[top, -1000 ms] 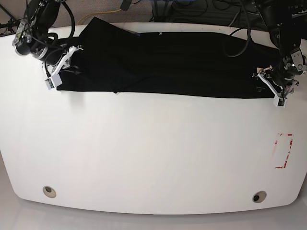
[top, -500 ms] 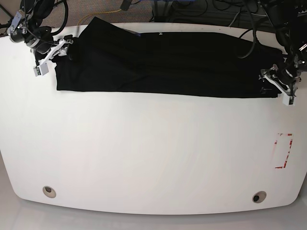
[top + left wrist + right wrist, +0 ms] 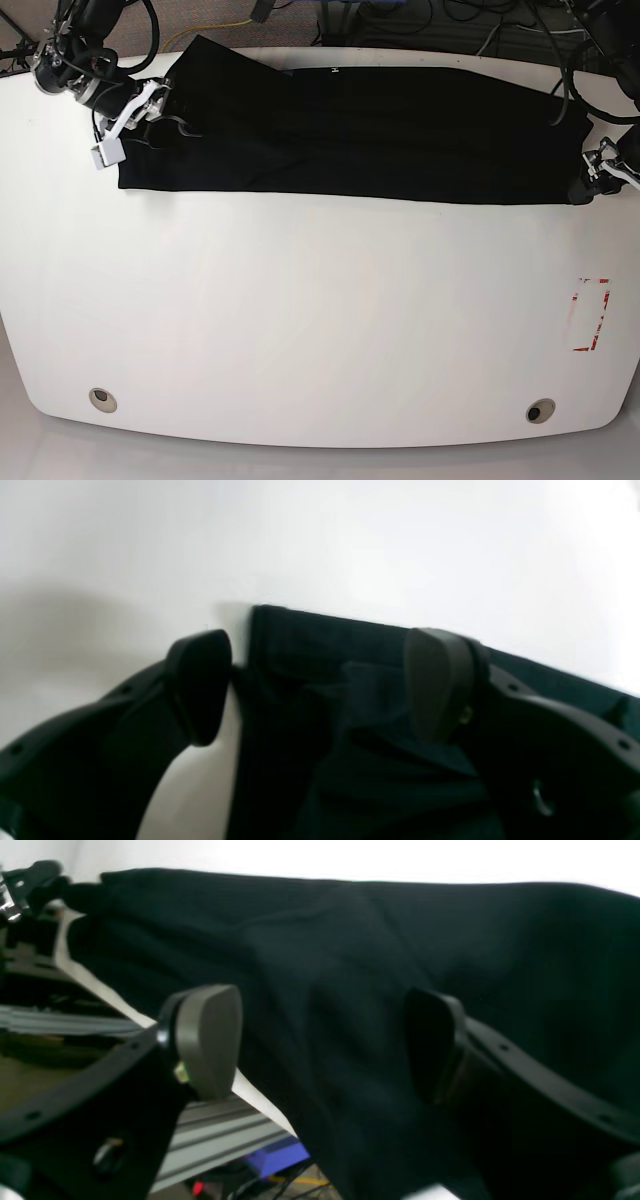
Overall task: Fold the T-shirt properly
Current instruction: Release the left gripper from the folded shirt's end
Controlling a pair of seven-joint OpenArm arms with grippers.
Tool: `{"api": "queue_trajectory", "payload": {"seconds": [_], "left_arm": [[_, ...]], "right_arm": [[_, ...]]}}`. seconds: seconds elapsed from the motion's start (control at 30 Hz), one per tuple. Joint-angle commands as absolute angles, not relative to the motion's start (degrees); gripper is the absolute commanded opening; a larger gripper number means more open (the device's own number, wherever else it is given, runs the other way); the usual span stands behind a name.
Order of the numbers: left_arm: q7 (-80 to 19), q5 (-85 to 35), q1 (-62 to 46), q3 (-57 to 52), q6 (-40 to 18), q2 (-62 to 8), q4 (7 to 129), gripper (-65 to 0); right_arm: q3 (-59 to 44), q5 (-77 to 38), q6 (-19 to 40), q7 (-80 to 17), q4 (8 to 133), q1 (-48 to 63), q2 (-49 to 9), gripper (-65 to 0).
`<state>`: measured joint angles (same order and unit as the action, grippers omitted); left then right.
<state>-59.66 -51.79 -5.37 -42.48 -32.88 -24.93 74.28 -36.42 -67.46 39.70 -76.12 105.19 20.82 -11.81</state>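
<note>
On my screen: T-shirt [image 3: 380, 135], one, plain black, soft fabric; folded into a long band, lightly creased, lying flat along the white table's [image 3: 320, 320] far edge.

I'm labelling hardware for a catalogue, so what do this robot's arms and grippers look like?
Both arms look black with silvery-white metal parts and loops of dark cable. The left gripper and right gripper each have two dark, rounded, blunt-tipped fingers.
</note>
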Motion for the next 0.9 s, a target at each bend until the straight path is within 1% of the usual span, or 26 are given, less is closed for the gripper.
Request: {"api": "queue_trajectory", "payload": {"seconds": [0.0,0.13,0.3,0.4,0.47,0.5,0.57,0.6,0.63,0.7,0.73,0.77,0.87], "left_arm": [[-59.0,-53.1,-5.1,-42.7,-35.1,-26.9,72.0,-13.9],[-58.9,-50.5,-6.0,-42.4,-40.0,-27.1,68.5,-13.9],[-58.7,-47.3,-6.3,-40.3,-40.0,-26.9,68.1,-14.0],[-58.7,-47.3,-7.8,-38.7,-40.0,-24.7,68.4,-14.3],[-58.7,-47.3,-8.2,-38.5,-40.0,-24.7,68.4,-14.6],[-58.7,-47.2,-8.2,-38.5,-40.0,-24.6,68.2,-16.2],[-58.7,-47.2,-8.4,-38.4,-40.0,-24.4,68.2,-23.2],[-58.7,-47.1,-8.4,-38.2,-40.0,-24.0,68.2,-31.2],[-58.6,-47.1,-8.4,-37.8,-40.0,-23.5,68.2,-36.7],[-58.6,-47.1,-8.5,-37.2,-40.0,-23.1,68.4,-53.5],[-58.6,-47.2,-8.7,-37.1,-40.0,-22.9,68.5,-60.4],[-58.7,-47.3,-9.4,-37.1,-40.0,-22.9,68.6,-61.2],[-58.5,-47.5,-9.8,-37.2,-40.0,-22.9,71.8,-60.0]], "right_arm": [[-35.1,-66.3,40.0,-75.0,103.9,20.4,-12.6,-17.0],[-34.9,-61.1,40.0,-74.9,102.4,19.4,-11.9,-17.0],[-33.6,-55.1,40.0,-74.9,102.1,18.4,-11.3,-17.0],[-32.0,-51.8,40.0,-74.9,102.1,18.2,-11.2,-17.0],[-31.3,-50.8,40.0,-74.2,102.1,17.8,-11.0,-17.0],[-30.7,-50.2,40.0,-73.5,102.0,17.6,-10.9,-17.0],[-29.6,-49.0,40.0,-72.6,101.7,17.5,-10.9,-17.0],[-28.7,-48.5,40.0,-72.1,101.1,17.5,-10.9,-17.0],[-28.4,-48.2,40.0,-71.8,100.8,17.5,-10.9,-17.0],[-28.1,-47.7,40.0,-71.5,99.6,17.6,-10.9,-17.0],[-28.1,-47.7,40.0,-71.1,98.4,17.6,-10.9,-17.0],[-28.0,-47.7,40.0,-70.4,97.4,17.6,-10.9,-17.1],[-27.8,-47.7,40.0,-68.8,95.3,17.5,-11.1,-17.1]]}}
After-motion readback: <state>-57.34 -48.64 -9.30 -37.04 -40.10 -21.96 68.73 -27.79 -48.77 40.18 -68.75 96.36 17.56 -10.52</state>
